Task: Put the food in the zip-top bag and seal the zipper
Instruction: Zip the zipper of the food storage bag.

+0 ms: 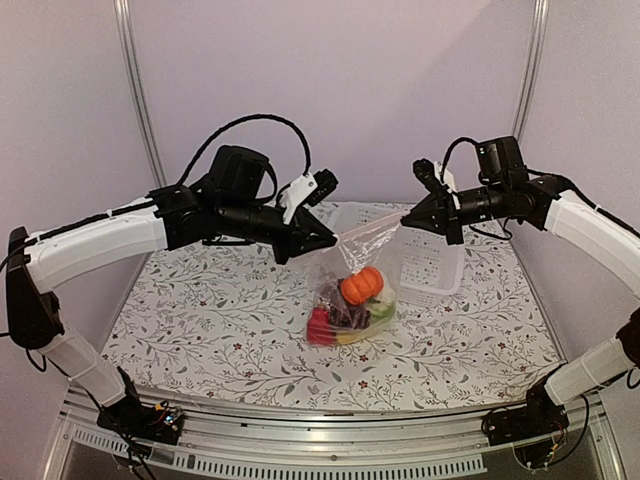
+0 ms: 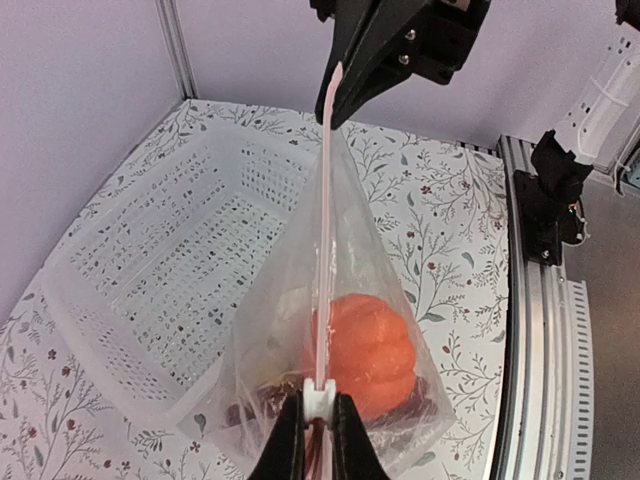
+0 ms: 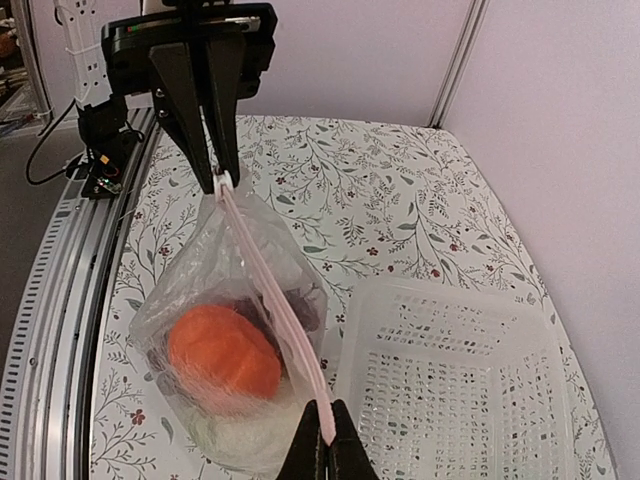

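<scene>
Table point(image 1: 200, 320): the bag bottom hangs low over it, can't tell if it touches. Basket point(image 1: 435, 270) sits just behind and right of the bag. A swing that way could snag the plastic on its rim. Bag point(image 1: 372, 250) is strung between the two arms with all the weight carried by its top edge, so the film could stretch or pull out of a pinch. Food point(image 1: 352, 300) is all inside, bunched at the bottom, orange fruit point(image 1: 362, 284) on top. If one end drops, the load tips. It could spill if the mouth isn't fully pressed closed, which I can't confirm. Zipper point(image 2: 322, 260) is pulled taut in a straight line between the grippers, so more pull apart could pop the seal or slide it free. Left gripper point(image 2: 318, 405) is clamped on the zipper's white slider, right gripper point(image 3: 325, 440) is clamped on one end of the zipper. The right pinch holds only the thin strip, so slip looks like the main risk.
</scene>
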Robot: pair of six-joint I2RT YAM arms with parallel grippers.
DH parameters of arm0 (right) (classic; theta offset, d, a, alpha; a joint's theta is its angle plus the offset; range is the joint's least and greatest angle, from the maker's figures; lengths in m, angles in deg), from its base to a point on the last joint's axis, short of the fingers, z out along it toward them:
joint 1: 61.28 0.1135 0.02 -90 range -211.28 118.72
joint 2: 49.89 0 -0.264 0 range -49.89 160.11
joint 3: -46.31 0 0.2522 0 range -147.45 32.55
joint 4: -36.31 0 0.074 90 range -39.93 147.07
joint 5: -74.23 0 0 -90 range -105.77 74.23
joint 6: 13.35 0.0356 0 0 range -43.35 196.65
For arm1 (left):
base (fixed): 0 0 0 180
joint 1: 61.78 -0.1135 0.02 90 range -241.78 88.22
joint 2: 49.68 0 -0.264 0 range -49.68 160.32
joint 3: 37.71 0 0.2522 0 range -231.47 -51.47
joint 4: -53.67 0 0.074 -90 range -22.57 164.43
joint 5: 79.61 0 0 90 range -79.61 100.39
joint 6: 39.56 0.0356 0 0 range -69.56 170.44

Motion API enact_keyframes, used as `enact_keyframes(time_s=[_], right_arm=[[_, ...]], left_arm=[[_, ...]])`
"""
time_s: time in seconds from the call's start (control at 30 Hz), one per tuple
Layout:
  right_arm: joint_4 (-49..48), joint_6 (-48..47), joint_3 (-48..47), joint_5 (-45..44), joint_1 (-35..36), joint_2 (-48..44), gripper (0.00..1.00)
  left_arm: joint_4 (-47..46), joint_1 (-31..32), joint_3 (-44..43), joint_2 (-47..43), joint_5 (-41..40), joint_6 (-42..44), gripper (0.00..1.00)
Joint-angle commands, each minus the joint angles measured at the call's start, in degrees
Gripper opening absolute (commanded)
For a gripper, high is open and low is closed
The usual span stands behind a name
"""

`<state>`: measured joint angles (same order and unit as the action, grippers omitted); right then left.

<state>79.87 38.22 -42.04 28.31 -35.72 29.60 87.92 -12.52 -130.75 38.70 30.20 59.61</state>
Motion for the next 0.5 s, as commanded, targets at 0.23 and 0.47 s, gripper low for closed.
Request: enact_keyframes(time_s=[0.23, 0.47], right_arm=[[0.57, -0.18, -0.02, -2.35, -5.27, -2.19, 0.00], [0.54, -0.06, -0.16, -2.19, -6.87, -1.83, 0.00]], left_arm=[[7.09, -2.27, 4.96, -5.55, -2.86, -0.64, 0.00], [8.63, -2.58, 6.34, -7.28, -3.79, -0.65, 0.00]])
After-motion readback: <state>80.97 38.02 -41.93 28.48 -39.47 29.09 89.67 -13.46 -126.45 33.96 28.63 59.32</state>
